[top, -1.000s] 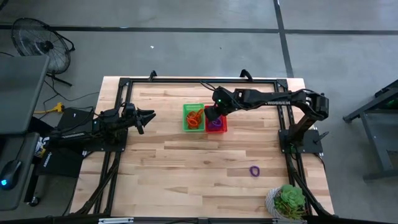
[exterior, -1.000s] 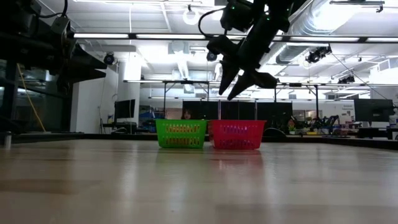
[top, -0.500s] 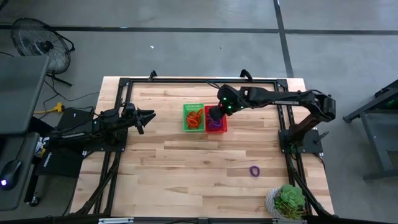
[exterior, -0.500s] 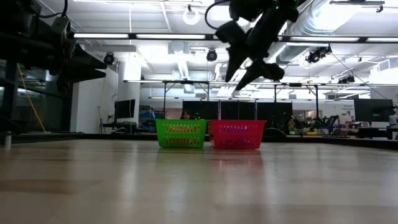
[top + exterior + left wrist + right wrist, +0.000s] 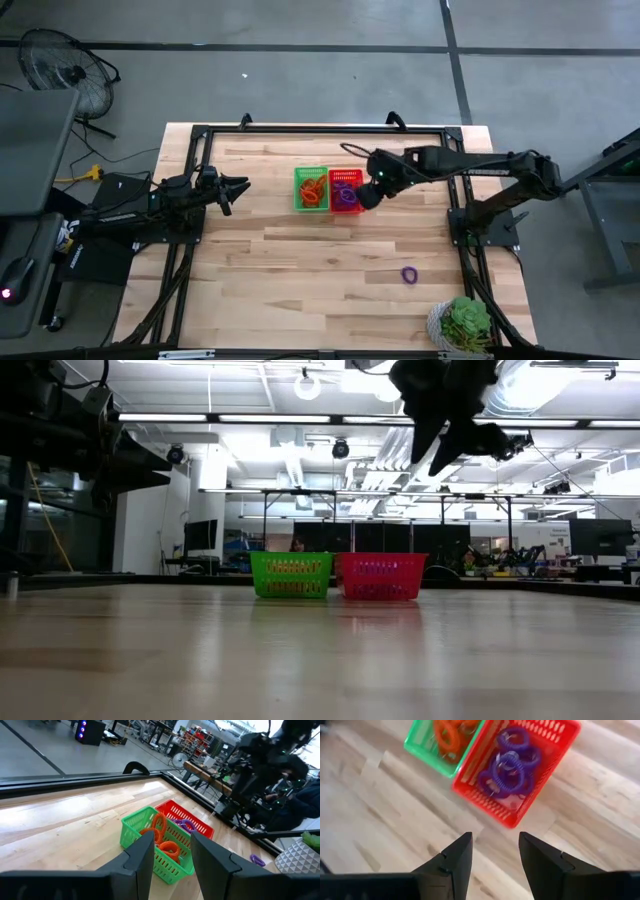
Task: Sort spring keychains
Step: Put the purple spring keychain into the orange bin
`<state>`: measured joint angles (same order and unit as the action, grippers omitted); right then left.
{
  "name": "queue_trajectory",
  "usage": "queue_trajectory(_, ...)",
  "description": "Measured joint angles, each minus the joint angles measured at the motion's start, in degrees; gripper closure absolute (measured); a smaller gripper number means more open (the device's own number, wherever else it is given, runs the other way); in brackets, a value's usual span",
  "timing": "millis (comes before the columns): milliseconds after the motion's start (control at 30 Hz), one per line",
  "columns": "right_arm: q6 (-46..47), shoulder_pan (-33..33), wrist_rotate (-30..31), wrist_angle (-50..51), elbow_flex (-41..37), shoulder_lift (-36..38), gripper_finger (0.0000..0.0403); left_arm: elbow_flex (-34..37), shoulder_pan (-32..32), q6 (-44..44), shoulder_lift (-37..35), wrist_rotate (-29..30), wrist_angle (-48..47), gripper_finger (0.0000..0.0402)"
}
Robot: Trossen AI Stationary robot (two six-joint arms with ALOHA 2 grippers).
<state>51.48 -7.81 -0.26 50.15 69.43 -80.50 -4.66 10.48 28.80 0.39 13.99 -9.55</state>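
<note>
Several orange spring keychains (image 5: pixel 313 188) lie in the green basket (image 5: pixel 299 192), and several purple ones (image 5: pixel 507 767) lie in the red basket (image 5: pixel 357 206) beside it. One purple keychain (image 5: pixel 409 274) lies flat on the wood toward the near right. My right gripper (image 5: pixel 366 196) hangs open, high over the red basket's right edge, with nothing between its fingers (image 5: pixel 457 855). My left gripper (image 5: pixel 240 185) waits open at the table's left side, pointing level at the baskets.
A black frame (image 5: pixel 320 131) runs along the far edge and both sides of the table. A potted green plant (image 5: pixel 463 326) stands at the near right corner. Bare wood lies in front of the baskets.
My right gripper has risen from over the red basket and drawn back toward the table's right edge, its fingers apart and holding nothing. The baskets and the lone purple keychain have stayed where they were.
</note>
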Motion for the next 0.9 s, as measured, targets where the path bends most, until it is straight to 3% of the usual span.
queue_trajectory(533, 8.4, 18.7, -1.2, 2.4, 0.0, 0.3, 0.0247, 0.0, 0.0, 0.0, 0.0, 0.0, 0.0, 0.0275)
queue_trajectory(900, 11.7, 30.5, 2.9, 5.3, 0.0, -3.4, 0.0252, 0.0, 0.0, 0.0, 0.0, 0.0, 0.0, 0.0275)
